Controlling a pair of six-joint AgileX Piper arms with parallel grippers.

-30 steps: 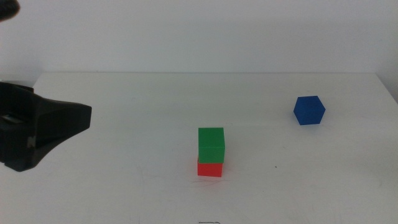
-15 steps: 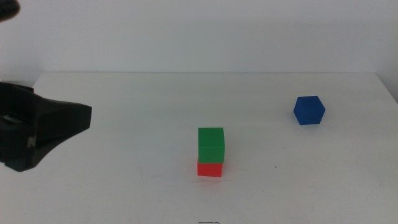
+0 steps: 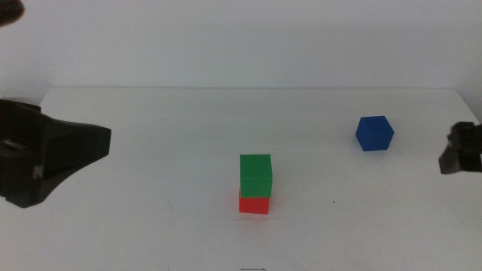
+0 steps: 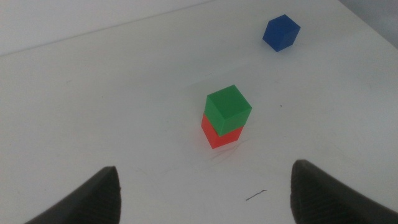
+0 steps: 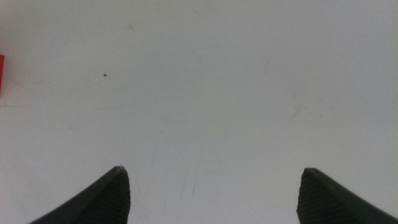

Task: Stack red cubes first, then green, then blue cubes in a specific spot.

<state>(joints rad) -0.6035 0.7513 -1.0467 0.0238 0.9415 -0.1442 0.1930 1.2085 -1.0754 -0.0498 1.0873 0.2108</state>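
The small matte green cube (image 3: 255, 175) sits squarely on top of the small matte bright-red cube (image 3: 254, 203), forming a two-block stack near the middle of the white tabletop (image 3: 166, 128). In the left wrist view the same stack shows the green cube (image 4: 228, 107) slightly rotated on the red cube (image 4: 222, 133), with a faint thin grey scuff line (image 4: 255, 196) on the table just beside it. The small matte deep-blue cube (image 3: 374, 133) rests alone on the table, well apart from the stack, toward the right side.

The left gripper (image 3: 53, 154) hangs at the left side of the table, clear of the cubes; its jaws are spread wide and hold nothing. The right gripper (image 3: 461, 149) shows at the right edge, near the blue cube but not touching it; its jaws are spread wide over bare table, empty.
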